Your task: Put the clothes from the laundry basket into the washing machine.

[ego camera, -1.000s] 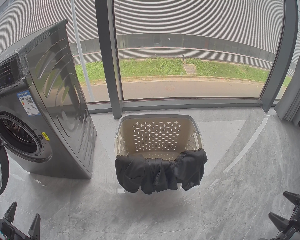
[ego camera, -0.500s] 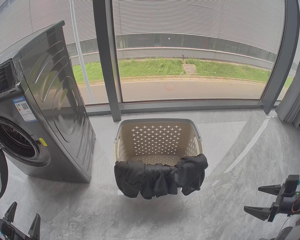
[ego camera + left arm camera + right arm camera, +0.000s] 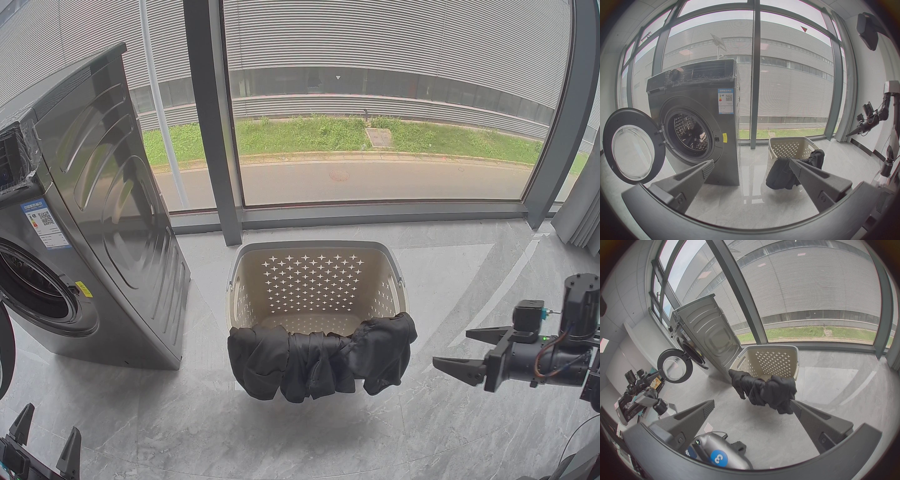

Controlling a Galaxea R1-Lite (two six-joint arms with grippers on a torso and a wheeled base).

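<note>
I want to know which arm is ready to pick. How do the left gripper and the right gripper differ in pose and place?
The left gripper points forward, toward the washing machine; the right gripper points sideways, toward the black clothes draped over the laundry basket rim. The left gripper hangs low, the right gripper higher. The right gripper is nearer the clothes. Both are open and empty.

Washing machine point(image 3: 112, 206) partly past the head view's left edge; near rim of laundry basket point(image 3: 315, 247) under clothes point(image 3: 319, 359).

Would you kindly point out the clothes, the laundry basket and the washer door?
clothes point(image 3: 300, 365), head view, draped middle
laundry basket point(image 3: 312, 281), head view, far wall
washer door point(image 3: 632, 151), left wrist view, glass
</note>
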